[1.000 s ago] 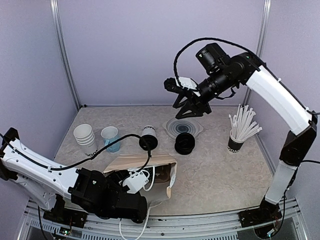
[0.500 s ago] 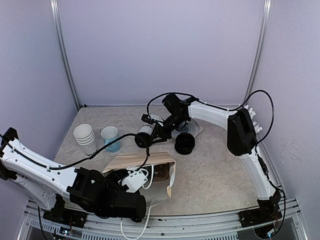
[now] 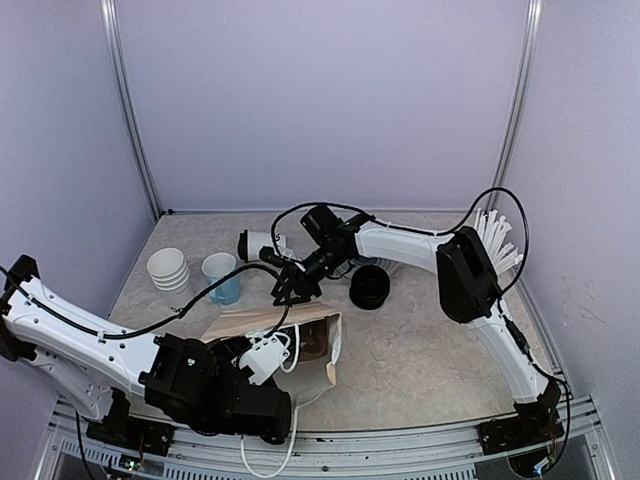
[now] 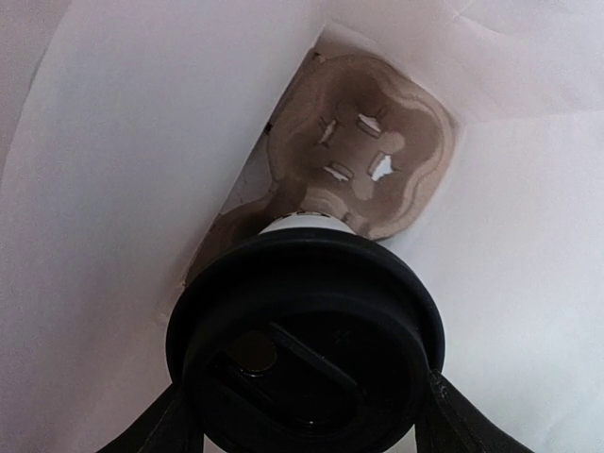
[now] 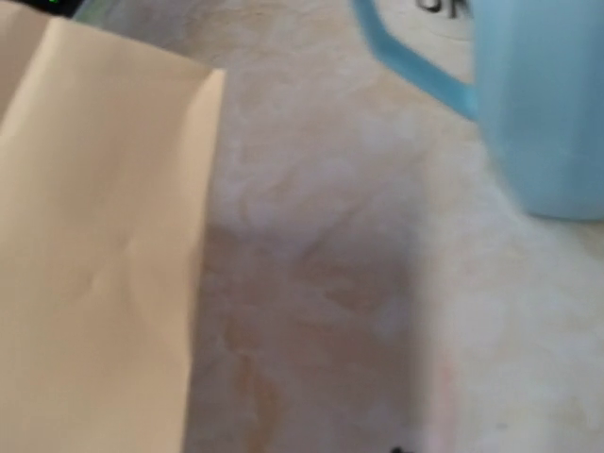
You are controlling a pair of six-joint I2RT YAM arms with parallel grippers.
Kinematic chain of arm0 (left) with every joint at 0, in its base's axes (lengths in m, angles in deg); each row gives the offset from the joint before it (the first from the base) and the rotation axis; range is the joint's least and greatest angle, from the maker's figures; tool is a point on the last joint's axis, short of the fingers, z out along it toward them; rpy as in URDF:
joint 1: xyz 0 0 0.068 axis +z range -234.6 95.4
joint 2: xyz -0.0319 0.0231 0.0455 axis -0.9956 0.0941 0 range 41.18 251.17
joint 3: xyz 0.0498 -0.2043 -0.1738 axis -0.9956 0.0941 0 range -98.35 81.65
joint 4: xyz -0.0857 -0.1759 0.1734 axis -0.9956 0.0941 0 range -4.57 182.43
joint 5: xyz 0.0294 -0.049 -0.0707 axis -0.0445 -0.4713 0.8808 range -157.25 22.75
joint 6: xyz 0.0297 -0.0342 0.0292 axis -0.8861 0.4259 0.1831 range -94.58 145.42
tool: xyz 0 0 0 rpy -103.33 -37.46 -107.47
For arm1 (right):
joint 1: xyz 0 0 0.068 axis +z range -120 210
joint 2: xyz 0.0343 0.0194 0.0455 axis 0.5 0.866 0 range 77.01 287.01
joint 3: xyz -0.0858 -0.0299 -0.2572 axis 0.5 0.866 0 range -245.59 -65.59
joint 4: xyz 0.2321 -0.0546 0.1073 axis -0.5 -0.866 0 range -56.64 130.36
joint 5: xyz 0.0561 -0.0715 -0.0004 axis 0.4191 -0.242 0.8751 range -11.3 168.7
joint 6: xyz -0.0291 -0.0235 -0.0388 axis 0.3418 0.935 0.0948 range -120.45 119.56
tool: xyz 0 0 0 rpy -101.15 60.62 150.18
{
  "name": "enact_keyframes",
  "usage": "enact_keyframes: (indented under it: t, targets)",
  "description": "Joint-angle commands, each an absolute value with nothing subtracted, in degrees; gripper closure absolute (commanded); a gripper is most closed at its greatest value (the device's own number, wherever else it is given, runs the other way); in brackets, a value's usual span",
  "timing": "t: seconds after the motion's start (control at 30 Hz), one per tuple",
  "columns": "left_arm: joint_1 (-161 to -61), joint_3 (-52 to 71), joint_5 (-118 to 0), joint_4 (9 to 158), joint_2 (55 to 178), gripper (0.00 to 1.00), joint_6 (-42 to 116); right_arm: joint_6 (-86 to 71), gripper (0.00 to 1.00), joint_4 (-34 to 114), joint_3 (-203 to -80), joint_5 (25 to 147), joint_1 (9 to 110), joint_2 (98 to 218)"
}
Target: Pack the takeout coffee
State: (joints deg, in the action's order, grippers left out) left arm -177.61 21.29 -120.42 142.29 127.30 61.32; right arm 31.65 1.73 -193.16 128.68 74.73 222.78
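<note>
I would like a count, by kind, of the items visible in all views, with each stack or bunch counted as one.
Paper bag: 1
Cardboard cup carrier: 1
Lidded coffee cups: 2
Stack of white cups: 1
Light-blue mug: 1
Stack of black lids: 1
Bunch of white straws: 1
Translucent lid: 1
Total: 9

Left arm [image 3: 75,335]: you have it low along the near edge, elbow bent.
Left gripper [image 4: 307,425]: fingers [image 4: 160,429] spread, tips hidden.
Right arm [image 3: 400,243]: folded, reaching left.
Right gripper [image 3: 288,288]: angled down, jaw state unclear.
</note>
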Motion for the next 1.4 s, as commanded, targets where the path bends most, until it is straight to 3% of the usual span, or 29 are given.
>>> enact_keyframes:
  t: [0.0, 0.13, 0.4, 0.87, 1.37]
  targets:
    - [-177.6, 19.9, -122.5, 144.5, 127.4, 0.56, 64.3, 35.6, 0.61, -0.2, -190.4, 134.7, 75.1, 221.6]
    - [-177.5, 19.5, -122.3, 145.9, 127.2, 0.56, 65.7, 40.3, 0.61, -5.0, -187.8, 137.1, 75.7, 220.0]
    - [-179.1, 17.7, -118.7, 151.8, 128.9, 0.57, 72.2, 40.0, 0.63, 1.1, -175.3, 134.3, 75.5, 213.9]
    - [-181.9, 18.5, -117.6, 152.7, 129.0, 0.6, 78.6, 34.1, 0.63, 8.7, -174.6, 129.4, 74.1, 213.2]
    - [-182.1, 24.9, -120.9, 135.8, 123.1, 0.59, 71.5, 32.5, 0.61, 9.7, -177.6, 130.6, 74.7, 214.2]
